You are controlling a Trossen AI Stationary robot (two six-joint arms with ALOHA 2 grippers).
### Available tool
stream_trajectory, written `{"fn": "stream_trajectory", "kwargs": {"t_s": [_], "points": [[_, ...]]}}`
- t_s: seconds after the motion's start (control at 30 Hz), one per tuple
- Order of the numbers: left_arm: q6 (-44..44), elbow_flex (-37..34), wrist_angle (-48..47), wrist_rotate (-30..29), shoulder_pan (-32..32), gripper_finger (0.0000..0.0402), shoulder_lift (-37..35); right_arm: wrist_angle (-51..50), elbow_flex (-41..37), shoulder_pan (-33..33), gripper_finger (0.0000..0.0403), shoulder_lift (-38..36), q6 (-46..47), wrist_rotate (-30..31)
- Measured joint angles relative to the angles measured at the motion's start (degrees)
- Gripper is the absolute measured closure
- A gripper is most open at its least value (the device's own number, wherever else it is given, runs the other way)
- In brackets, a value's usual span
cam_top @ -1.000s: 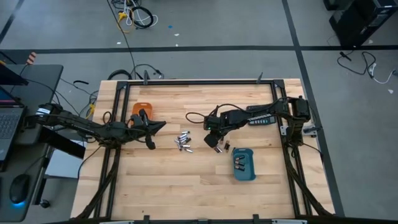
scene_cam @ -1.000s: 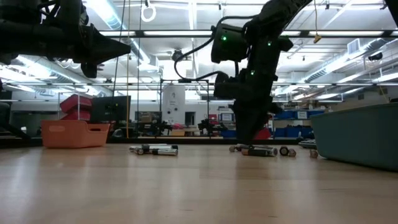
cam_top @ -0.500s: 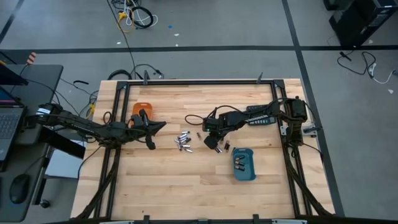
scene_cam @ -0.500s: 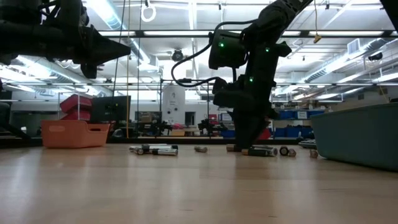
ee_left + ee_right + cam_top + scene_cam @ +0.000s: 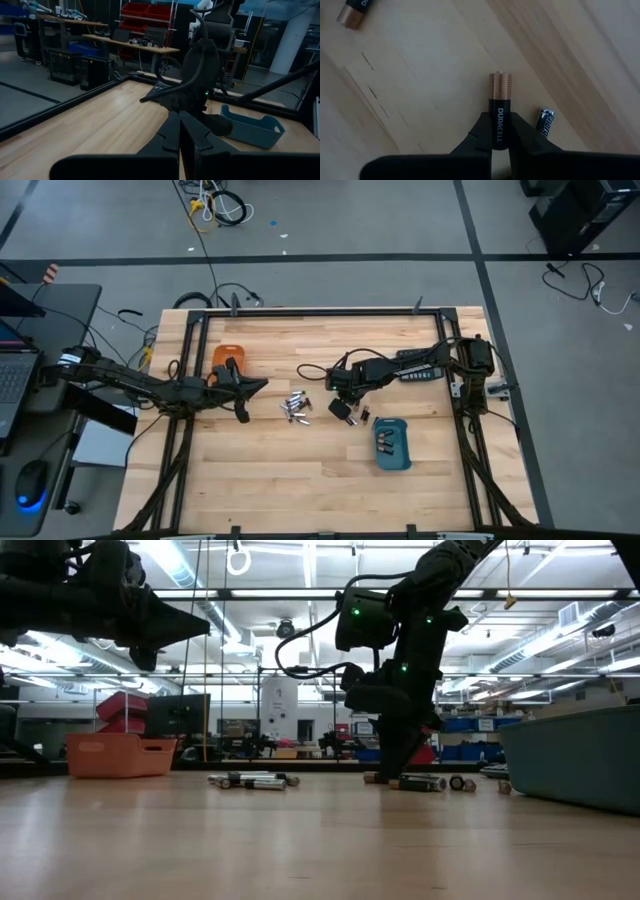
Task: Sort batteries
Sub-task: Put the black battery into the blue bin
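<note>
My right gripper (image 5: 499, 142) points steeply down at mid-table (image 5: 343, 410), shut on a black battery (image 5: 499, 117) with a copper end. More batteries lie loose on the wood: a cluster (image 5: 294, 408) to its left, one (image 5: 546, 121) close beside it, and others (image 5: 420, 782) at its foot. My left gripper (image 5: 179, 135) hangs level and shut above the table by the orange tray (image 5: 228, 358), its tip (image 5: 262, 385) holding nothing. My right gripper pinches the battery's black body (image 5: 498, 131) between its two fingers (image 5: 479, 131), coming from above at a steep slant. The fingers lie along the battery, whose copper end (image 5: 500, 85) sticks out past the fingertips. Whether it still rests on the wood, I cannot tell.
A blue tray (image 5: 391, 443) holding a few cells sits near the right gripper, toward the near edge. A black calculator (image 5: 418, 374) lies under the right arm. Black frame rails (image 5: 300, 311) border the table. Bare wood spreads along the near side.
My right gripper has shut on the battery, staying over the same spot. A loose cell has rolled from beside it toward the cluster on the table's left.
</note>
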Motion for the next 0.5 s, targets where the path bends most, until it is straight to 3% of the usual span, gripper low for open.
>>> {"fn": "stream_trajectory", "kwargs": {"t_s": [0.5], "points": [[0.0,0.0,-0.2,0.0,0.0,0.0401,0.0,-4.1,3.9,0.0,0.0381,-3.6,-5.6,-0.8]]}}
